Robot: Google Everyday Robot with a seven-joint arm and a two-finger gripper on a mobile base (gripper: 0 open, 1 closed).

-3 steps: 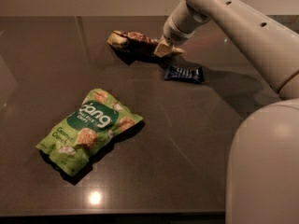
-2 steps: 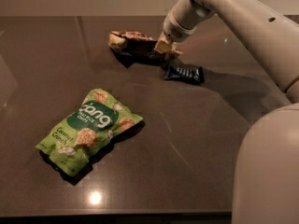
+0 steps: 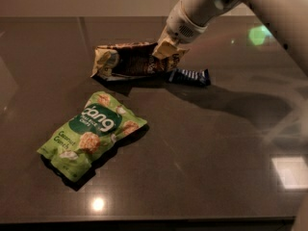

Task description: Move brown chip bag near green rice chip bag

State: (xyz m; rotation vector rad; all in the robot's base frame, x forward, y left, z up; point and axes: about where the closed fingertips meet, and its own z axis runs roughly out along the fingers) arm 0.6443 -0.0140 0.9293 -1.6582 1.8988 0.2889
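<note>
The brown chip bag is dark brown with cream ends and lies tilted at the back centre of the dark table, its right end lifted. My gripper comes in from the upper right and is shut on the bag's right end. The green rice chip bag with white "dang" lettering lies flat in front and to the left, a short gap below the brown bag.
A small dark-blue candy bar wrapper lies just right of the brown bag, under my arm. The table's front edge runs along the bottom of the view.
My gripper has dragged the brown chip bag forward and left, closer to the green bag. The blue wrapper now lies right beside the brown bag.
</note>
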